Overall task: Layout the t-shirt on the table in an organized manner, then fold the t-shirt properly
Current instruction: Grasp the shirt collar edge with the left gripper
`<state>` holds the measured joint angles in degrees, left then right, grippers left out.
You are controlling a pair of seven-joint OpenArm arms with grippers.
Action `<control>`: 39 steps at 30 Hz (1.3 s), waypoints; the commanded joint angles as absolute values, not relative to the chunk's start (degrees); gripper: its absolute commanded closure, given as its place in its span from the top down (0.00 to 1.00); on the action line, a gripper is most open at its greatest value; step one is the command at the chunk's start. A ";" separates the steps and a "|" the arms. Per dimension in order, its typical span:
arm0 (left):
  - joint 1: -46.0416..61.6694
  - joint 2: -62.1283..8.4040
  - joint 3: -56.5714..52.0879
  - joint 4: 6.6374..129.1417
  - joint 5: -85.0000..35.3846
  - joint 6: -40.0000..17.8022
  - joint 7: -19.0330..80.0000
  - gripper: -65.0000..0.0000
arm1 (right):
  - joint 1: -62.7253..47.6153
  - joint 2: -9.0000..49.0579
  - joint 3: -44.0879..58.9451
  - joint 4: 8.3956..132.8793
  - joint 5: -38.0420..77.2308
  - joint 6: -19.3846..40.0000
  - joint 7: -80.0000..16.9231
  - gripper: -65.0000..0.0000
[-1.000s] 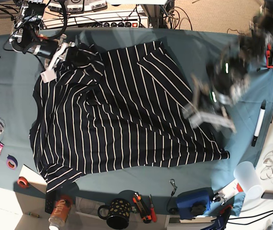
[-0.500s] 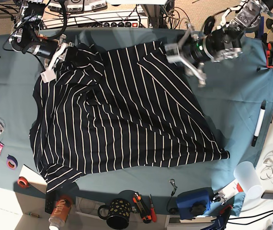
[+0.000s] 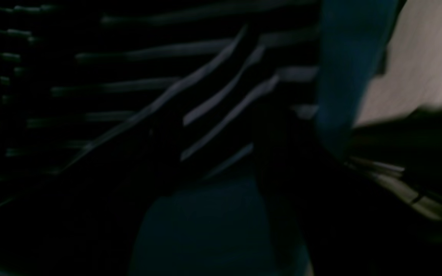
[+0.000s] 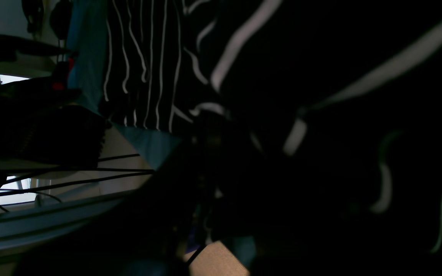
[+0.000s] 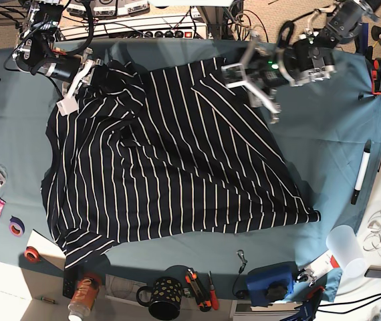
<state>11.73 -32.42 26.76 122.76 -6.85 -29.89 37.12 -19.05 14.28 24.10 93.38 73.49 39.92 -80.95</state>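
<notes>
The t-shirt (image 5: pixel 177 160), dark with thin white stripes, lies spread but wrinkled over the middle of the teal table (image 5: pixel 324 134). At its far-left corner my right gripper (image 5: pixel 85 72) is shut on bunched fabric; the right wrist view shows dark striped t-shirt (image 4: pixel 244 57) up close, with some teal table and black cables at the left. My left gripper (image 5: pixel 250 93) hangs open over the shirt's far-right edge, fingers spread, with nothing between them. In the dim left wrist view the t-shirt (image 3: pixel 213 96) and a patch of table (image 3: pixel 205 230) lie just below.
A marker (image 5: pixel 361 174) and a white cup (image 5: pixel 346 247) sit at the right edge. Along the front edge are a black mug (image 5: pixel 164 301), orange tools (image 5: pixel 200 289), a blue device (image 5: pixel 271 281) and an orange bottle (image 5: pixel 83 294). Tape rolls (image 5: pixel 17 226) lie front left.
My left arm swung from the shirt's right hem up to the far edge, then shifted a little left over the shirt's far-right corner. The right arm and the shirt stayed put.
</notes>
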 commanded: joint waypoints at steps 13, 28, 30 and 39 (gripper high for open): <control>11.64 -25.43 27.42 123.59 -9.58 -26.55 45.28 0.46 | -18.87 15.07 24.49 94.19 74.91 40.00 -80.00 0.00; 10.74 -25.45 44.75 119.26 17.34 -6.39 45.28 0.46 | -18.90 15.09 24.49 94.19 74.91 40.00 -80.00 0.00; 10.61 -25.43 44.77 119.26 17.34 -6.98 46.19 0.46 | -18.90 15.07 24.49 94.19 74.87 40.00 -80.00 0.00; 10.63 -25.43 44.77 119.09 12.32 -9.47 49.52 0.46 | -18.90 15.09 24.49 94.19 74.85 40.00 -80.00 0.00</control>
<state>10.81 -25.41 44.88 118.26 12.34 -9.82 50.17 -19.07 14.28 24.10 93.38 73.47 39.92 -80.95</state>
